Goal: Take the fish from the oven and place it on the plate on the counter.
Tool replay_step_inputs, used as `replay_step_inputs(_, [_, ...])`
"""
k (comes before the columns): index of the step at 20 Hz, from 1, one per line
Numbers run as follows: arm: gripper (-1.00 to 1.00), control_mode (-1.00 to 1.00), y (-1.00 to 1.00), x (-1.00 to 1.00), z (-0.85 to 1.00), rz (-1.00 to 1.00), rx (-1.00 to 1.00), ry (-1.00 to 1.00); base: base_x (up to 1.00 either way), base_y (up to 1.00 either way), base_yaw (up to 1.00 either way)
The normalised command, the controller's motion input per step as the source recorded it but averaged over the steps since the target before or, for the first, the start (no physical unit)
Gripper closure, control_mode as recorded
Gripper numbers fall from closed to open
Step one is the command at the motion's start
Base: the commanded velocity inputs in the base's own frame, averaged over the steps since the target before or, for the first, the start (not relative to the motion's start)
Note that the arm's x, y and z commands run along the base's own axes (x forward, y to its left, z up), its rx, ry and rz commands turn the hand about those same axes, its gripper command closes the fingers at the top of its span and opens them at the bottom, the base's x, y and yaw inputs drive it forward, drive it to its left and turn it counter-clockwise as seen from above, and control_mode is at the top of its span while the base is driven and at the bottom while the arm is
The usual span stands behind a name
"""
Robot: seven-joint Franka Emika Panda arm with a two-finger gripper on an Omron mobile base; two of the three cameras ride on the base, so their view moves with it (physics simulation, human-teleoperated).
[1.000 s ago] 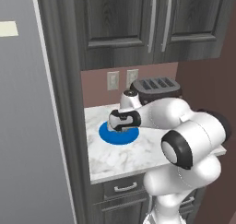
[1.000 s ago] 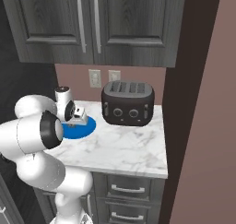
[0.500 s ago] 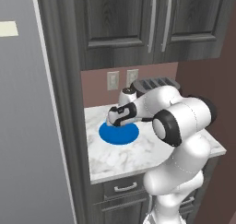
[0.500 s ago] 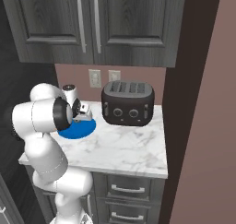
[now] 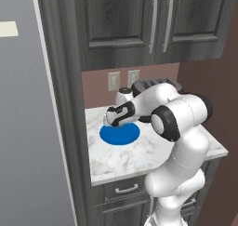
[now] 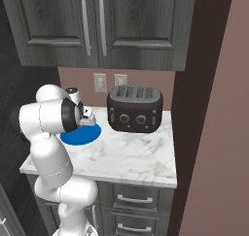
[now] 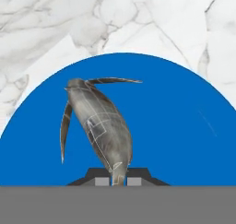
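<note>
Arm has shifted only slightly; jaws (image 7: 118,180) stay pinched on the fish (image 7: 102,125) tail, directly over the plate (image 7: 184,126) at centre. Release appears next.

The plate (image 7: 184,140) is cut off by the hand view's left, right and bottom edges. The fish (image 7: 102,124) has its tail end hidden between the fingertips (image 7: 102,182). In the left base view, the arm hides most of the toaster (image 5: 155,83).
</note>
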Motion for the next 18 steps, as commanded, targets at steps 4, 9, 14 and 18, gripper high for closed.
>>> replay_step_inputs(4, [1.0,-1.0,0.01,0.0,-0.22,-0.02,0.0,0.0,0.0,0.0,0.0])
replay_step_inputs(9, [1.0,-1.0,0.0,-0.01,-0.1,-0.01,0.0,0.0,0.0,0.0,0.0])
replay_step_inputs(14, [1.0,-1.0,0.0,-0.08,0.23,0.0,0.0,-0.04,0.0,0.0,0.0])
replay_step_inputs(18, [1.0,-1.0,-0.01,-0.22,0.25,0.0,0.0,-0.03,0.0,0.0,0.0])
